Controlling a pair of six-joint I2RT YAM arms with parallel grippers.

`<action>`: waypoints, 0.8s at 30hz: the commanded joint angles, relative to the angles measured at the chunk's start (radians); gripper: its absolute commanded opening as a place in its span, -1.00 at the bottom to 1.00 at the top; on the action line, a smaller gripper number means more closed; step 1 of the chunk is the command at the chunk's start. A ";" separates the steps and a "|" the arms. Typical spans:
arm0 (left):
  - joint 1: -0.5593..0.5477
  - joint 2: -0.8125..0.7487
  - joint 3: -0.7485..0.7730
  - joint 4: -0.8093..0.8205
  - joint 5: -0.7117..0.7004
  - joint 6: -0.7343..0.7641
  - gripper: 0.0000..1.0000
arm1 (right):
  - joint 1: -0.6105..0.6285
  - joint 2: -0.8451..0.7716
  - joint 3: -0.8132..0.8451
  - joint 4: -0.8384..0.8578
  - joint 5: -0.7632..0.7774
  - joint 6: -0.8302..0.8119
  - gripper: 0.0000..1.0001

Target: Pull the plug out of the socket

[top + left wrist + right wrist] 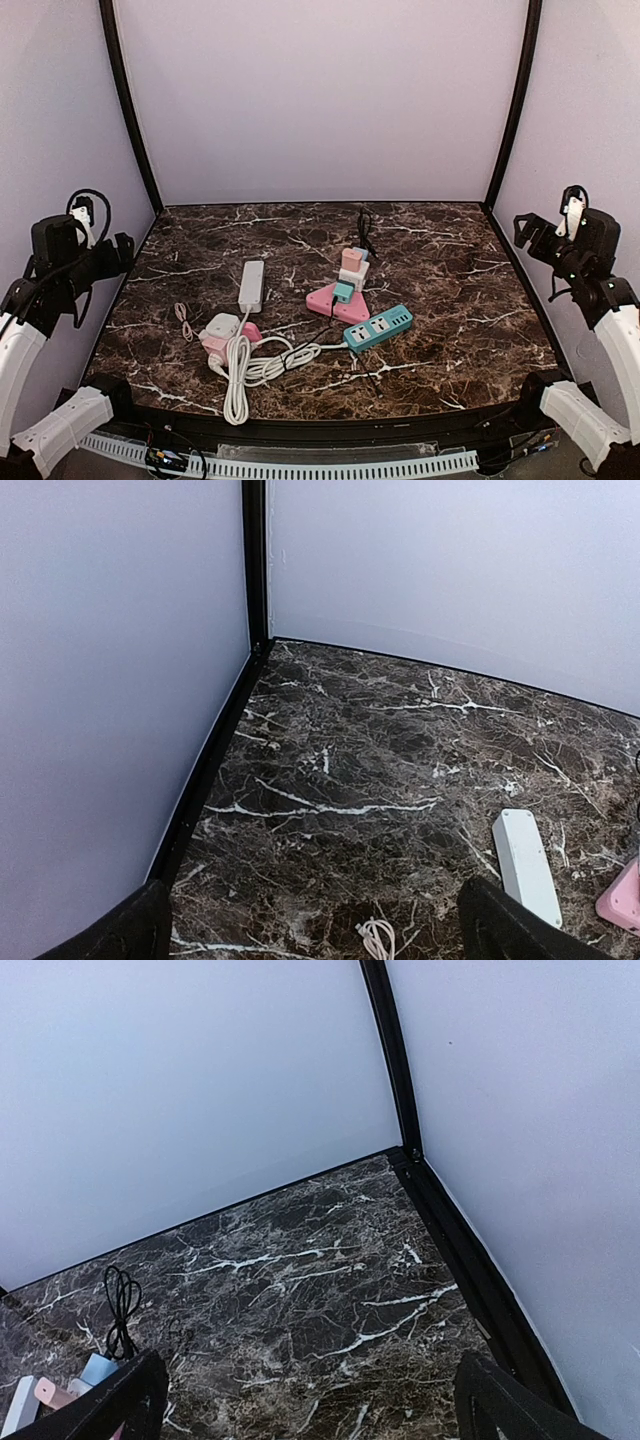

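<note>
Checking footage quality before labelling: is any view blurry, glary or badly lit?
Top external view: even, soft light, sharp, no glare on the marble table. Left wrist view: table crisp, left pincer fingertips dark and soft. Right wrist view: same for the right pincer.

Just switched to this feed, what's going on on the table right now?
Nothing is being handled yet. Both arms are raised at the sides of the table, with the left gripper and right gripper open and empty. In the middle lies a pink socket with plugs seated in it, so the pull is not yet done. A teal power strip, a white power strip and a bundled white cable lie around it.
</note>
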 commanded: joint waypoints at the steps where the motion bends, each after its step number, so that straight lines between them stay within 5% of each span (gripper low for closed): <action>1: -0.004 0.020 0.015 -0.024 -0.054 -0.005 0.99 | -0.007 -0.007 0.019 0.020 -0.033 0.035 0.97; 9: -0.004 0.056 0.034 -0.040 -0.011 0.002 0.99 | -0.007 0.059 0.101 -0.011 -0.140 0.108 0.97; 14: -0.002 0.161 0.181 -0.079 0.079 0.011 0.99 | 0.020 0.183 0.193 -0.089 -0.252 0.128 0.97; 24: -0.056 0.425 0.374 0.019 0.186 0.004 0.99 | 0.449 0.456 0.274 -0.075 -0.054 0.210 0.97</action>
